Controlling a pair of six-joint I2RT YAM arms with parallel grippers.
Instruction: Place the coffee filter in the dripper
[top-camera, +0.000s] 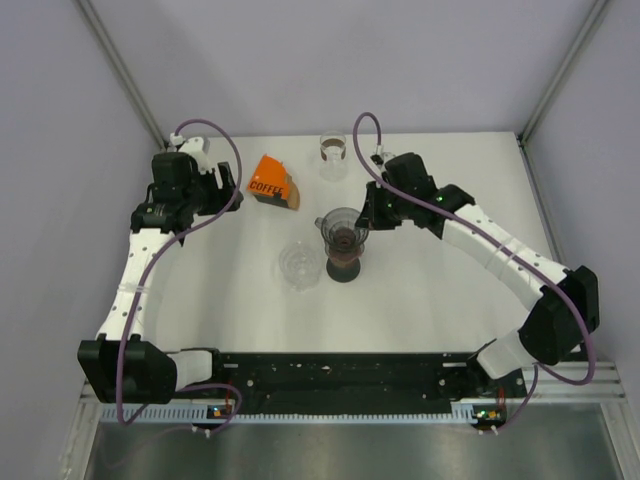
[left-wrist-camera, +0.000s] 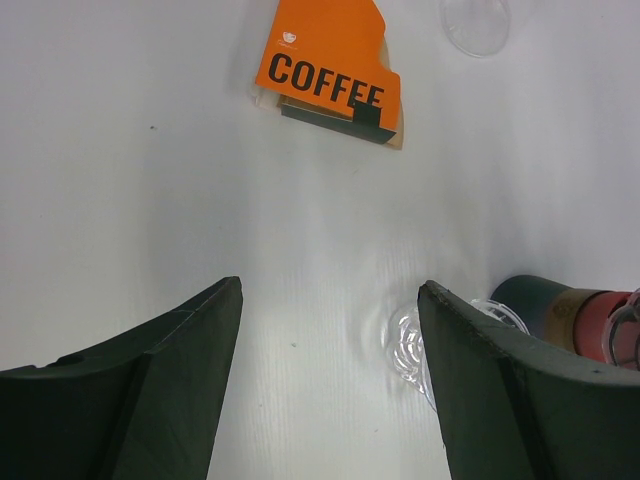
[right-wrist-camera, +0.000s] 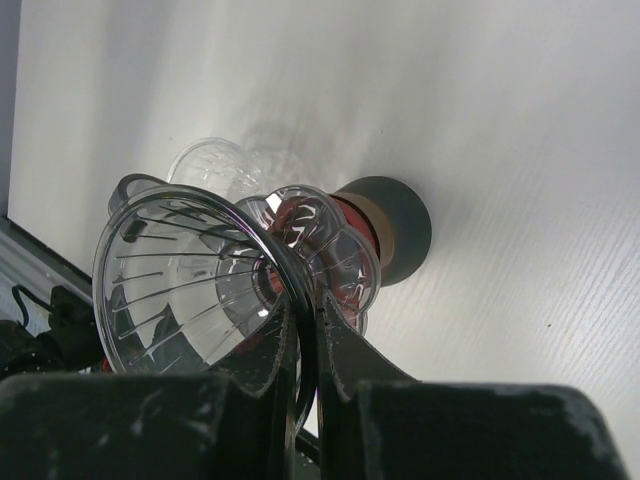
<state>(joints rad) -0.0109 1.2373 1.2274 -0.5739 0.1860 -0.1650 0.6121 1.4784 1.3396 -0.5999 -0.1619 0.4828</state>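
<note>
We see the orange "COFFEE" filter pack (top-camera: 272, 181) lying flat near the white table's (top-camera: 440, 300) far edge. It is well apart from the clear cone dripper (top-camera: 340, 228), which is above a dark-based brown carafe (top-camera: 344, 264). Bare tabletop lies between the pack and the left gripper (left-wrist-camera: 330, 288), whose fingers are spread wide around nothing. The right gripper (right-wrist-camera: 306, 310) reaches in from the right and pinches the dripper's rim.

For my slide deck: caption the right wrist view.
Right gripper pinching the rim of the clear dripper, a dark-based vessel behind it on the white table.
</note>
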